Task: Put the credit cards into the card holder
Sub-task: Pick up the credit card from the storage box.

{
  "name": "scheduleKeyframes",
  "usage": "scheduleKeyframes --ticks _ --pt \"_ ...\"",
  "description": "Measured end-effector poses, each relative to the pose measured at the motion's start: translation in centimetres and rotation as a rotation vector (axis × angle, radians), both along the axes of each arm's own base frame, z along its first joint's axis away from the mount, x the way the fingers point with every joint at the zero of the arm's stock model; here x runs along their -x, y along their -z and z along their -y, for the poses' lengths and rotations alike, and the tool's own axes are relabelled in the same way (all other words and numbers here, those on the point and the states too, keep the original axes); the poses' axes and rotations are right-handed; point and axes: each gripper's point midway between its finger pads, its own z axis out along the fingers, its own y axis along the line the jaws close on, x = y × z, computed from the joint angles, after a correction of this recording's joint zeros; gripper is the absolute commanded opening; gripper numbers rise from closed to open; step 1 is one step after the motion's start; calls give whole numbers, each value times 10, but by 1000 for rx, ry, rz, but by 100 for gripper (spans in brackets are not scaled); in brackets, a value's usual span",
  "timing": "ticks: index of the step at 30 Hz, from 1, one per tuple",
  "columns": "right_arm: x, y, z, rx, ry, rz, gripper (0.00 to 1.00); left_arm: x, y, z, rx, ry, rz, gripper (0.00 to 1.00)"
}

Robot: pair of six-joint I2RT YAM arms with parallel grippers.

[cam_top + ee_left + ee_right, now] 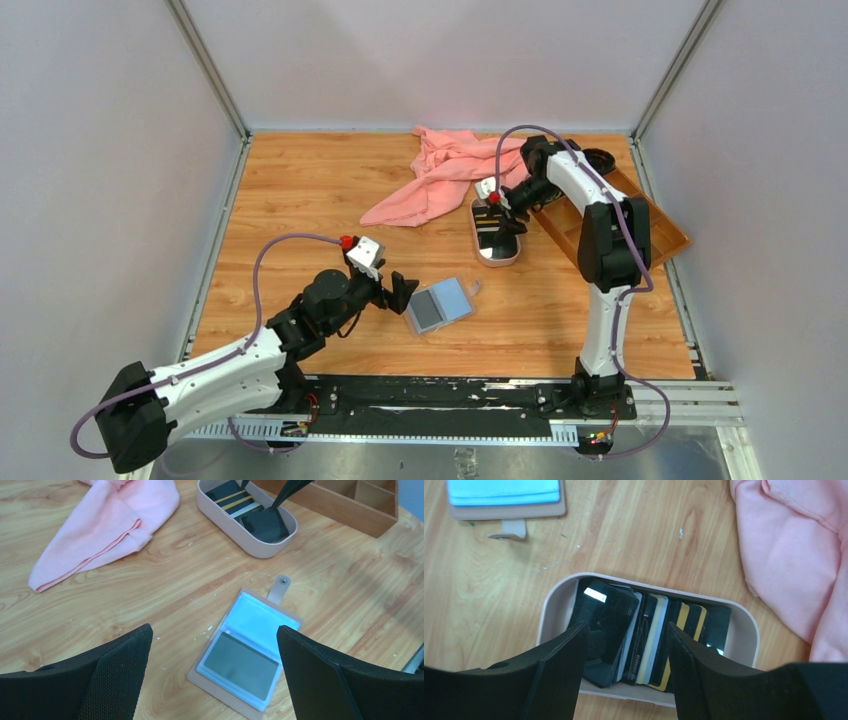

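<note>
1 card holder (245, 652) | left tool (214, 630) released | right tool (628, 626) above credit cards (655, 630) — nothing gripped

The card holder (440, 305) lies open on the wooden table (300, 190). The left gripper (398, 289) is just left of it. Behind it, a bit to the right, sits an oval tray (497, 262) with dark credit cards (493, 241) inside. The right gripper (507, 221) hovers just above that tray. A pink cloth (440, 175) lies farther back.

The left arm (215, 375) and right arm (603, 320) have white shells, black joints, a looping purple cable (258, 290), a red knob (347, 241) and matte black pincer fingers (120, 675).
</note>
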Motion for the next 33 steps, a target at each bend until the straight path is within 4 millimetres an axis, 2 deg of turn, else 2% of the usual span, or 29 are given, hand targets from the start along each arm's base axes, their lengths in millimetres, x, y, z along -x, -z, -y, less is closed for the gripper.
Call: scheduleKeyframes --ticks 10,17,25,33 --pt "-2 22 8 70 39 -62 60 -6 2 -5 -9 -41 16 100" --pt "-3 41 11 102 91 -135 59 -5 11 -10 -12 -55 16 100" --pt "-1 42 11 109 119 -163 55 -6 11 -10 -11 -61 18 100" --pt "0 42 10 110 143 -187 63 -7 12 -10 -14 -64 16 100"
